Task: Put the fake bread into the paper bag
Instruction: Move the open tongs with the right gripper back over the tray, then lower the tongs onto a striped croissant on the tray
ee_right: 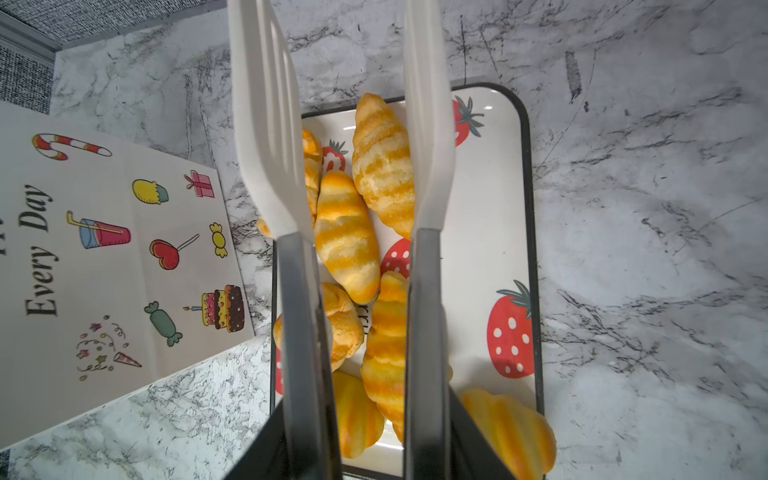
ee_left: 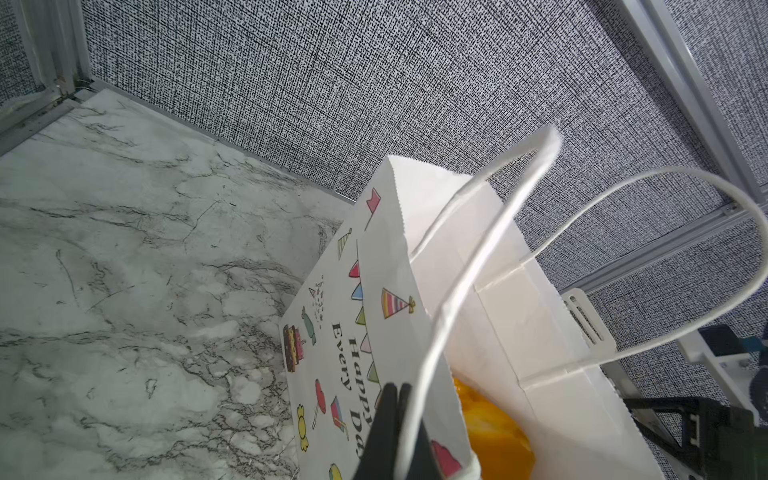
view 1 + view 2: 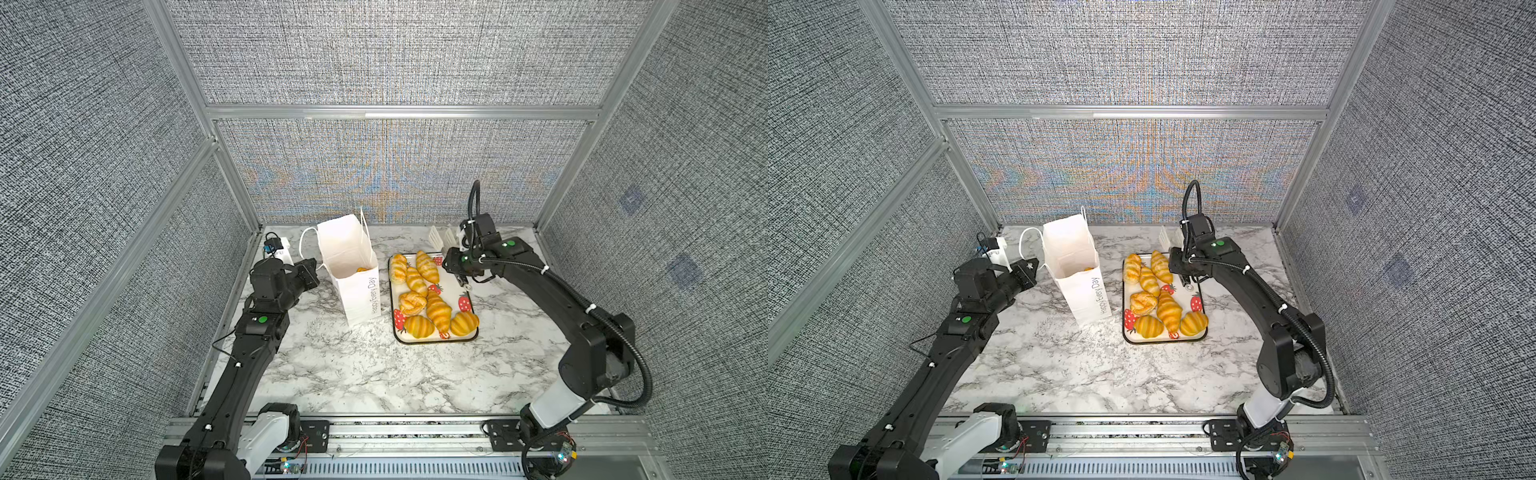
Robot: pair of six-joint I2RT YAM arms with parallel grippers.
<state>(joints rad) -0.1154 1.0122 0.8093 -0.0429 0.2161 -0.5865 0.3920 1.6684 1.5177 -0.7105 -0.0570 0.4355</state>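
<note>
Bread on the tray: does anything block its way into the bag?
Nothing visible. The bag stands open beside the tray; the left gripper pinches one handle; the right gripper's open tongs hang over the bread.

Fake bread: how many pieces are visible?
8. On the strawberry tray, seven: three fake bread pieces at its far end, two mid-tray, two at its near edge. One shows inside the paper bag; more may hide there.

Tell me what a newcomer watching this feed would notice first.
The eye goes first to the glossy orange fake bread heaped on a strawberry-print tray, right of centre on the marble table. Beside it on the left stands the white paper bag, mouth open, with one pastry already inside. White slotted tongs hover, blades apart, above the tray.
</note>
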